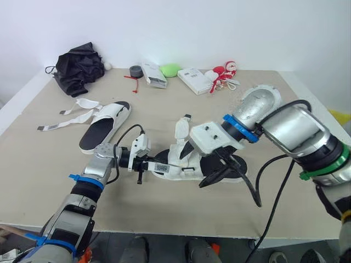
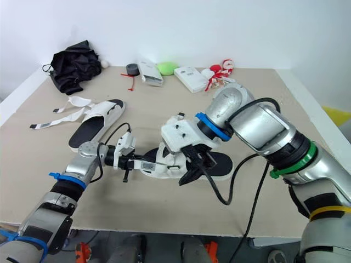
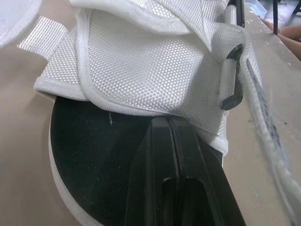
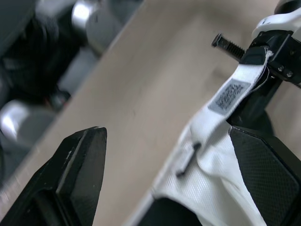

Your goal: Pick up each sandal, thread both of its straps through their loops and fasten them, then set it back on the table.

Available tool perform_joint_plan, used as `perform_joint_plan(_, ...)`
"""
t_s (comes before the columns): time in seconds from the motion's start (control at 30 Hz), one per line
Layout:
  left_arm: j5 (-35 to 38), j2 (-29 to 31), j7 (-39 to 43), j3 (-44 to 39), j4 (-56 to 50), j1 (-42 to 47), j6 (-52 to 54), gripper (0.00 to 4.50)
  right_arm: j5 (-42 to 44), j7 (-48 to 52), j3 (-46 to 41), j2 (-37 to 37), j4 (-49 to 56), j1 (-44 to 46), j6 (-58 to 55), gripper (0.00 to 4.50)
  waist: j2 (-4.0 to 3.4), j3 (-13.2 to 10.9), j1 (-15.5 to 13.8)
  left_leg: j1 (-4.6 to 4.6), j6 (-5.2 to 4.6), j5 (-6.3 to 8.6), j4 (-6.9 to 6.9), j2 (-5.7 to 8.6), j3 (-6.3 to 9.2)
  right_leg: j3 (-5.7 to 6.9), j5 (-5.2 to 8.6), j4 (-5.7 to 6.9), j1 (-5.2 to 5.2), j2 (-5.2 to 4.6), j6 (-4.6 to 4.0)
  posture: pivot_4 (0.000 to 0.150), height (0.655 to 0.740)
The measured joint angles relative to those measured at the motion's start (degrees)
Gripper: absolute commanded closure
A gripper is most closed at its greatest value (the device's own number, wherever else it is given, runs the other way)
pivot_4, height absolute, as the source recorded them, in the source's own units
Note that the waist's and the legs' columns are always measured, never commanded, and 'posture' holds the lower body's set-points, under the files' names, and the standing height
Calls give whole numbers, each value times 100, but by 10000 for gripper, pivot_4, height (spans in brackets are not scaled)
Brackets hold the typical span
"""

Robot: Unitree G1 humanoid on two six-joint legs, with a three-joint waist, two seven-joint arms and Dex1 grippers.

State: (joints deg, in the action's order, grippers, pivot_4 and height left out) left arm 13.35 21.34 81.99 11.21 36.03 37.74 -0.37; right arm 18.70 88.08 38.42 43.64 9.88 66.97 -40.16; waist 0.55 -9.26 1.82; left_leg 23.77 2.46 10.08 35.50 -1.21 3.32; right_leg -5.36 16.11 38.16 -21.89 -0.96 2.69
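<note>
One sandal, with a black sole and white mesh straps, lies at the middle of the table. My left gripper is shut beside its labelled strap, pulled out to the left. My right gripper hangs open over the same sandal, one finger over bare table and the other over the white upper. The plastic loop sits on the mesh upper. A second sandal lies at the left, its straps loose and spread on the table.
Along the back edge lie a black bundle, a tape roll, two white boxes, a green object and a red-and-white toy. The table's front edge runs close below my arms.
</note>
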Motion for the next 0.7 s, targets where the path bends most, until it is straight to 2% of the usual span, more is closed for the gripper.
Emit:
perform_joint_plan(0.27, 0, -39, 1, 5, 30, -11, -102, 45000, -775, -1118, 383, -1327, -812, 125, -1206, 608, 7, 9, -23, 7, 0, -1, 0, 0, 20, 33, -11, 0, 1, -2, 24, 1500, 7380)
perform_joint_plan(0.6, 1, -39, -22, 2, 29, -23, -102, 45000, -1005, -1236, 397, -1596, -976, 140, -1347, 608, 7, 10, -23, 6, 0, -1, 0, 0, 31, 45, -11, 1, 4, 0, 24, 1500, 7380)
perform_joint_plan(0.7, 2, -39, -26, 0, 17, -36, -102, 45000, -1019, -1207, 438, -1629, -1013, 139, -1351, 7428, 8, 10, -22, 6, 0, -1, 0, 0, 33, 47, -11, 1, 4, -1, 23, 1500, 7380)
